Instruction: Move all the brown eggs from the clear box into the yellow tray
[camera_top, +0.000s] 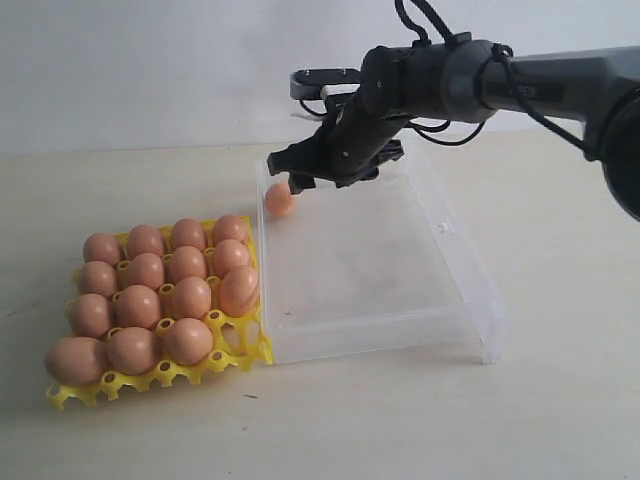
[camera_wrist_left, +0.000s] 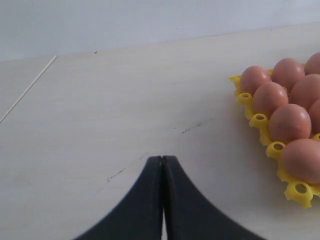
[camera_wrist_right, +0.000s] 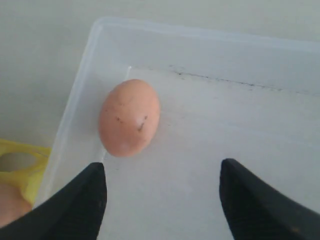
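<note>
One brown egg (camera_top: 279, 200) (camera_wrist_right: 129, 118) lies alone in the far left corner of the clear box (camera_top: 440, 310) (camera_wrist_right: 215, 45). Just above and right of it my right gripper (camera_top: 318, 168) (camera_wrist_right: 162, 172) hangs open, nothing between its black fingers (camera_wrist_right: 82, 200); the egg sits just beyond the fingertips. The yellow tray (camera_top: 235, 357) (camera_wrist_left: 295, 189) stands left of the box, its cells filled with several brown eggs (camera_top: 160, 295) (camera_wrist_left: 287, 122). My left gripper (camera_wrist_left: 163, 159) is shut and empty over bare table, left of the tray; it does not show in the exterior view.
A pale tabletop (camera_top: 400, 420) carries everything, with a white wall (camera_top: 150, 70) behind. The right arm (camera_top: 540, 85) reaches in from the upper right over the box's far edge. A thin seam (camera_wrist_left: 27, 89) runs across the table in the left wrist view.
</note>
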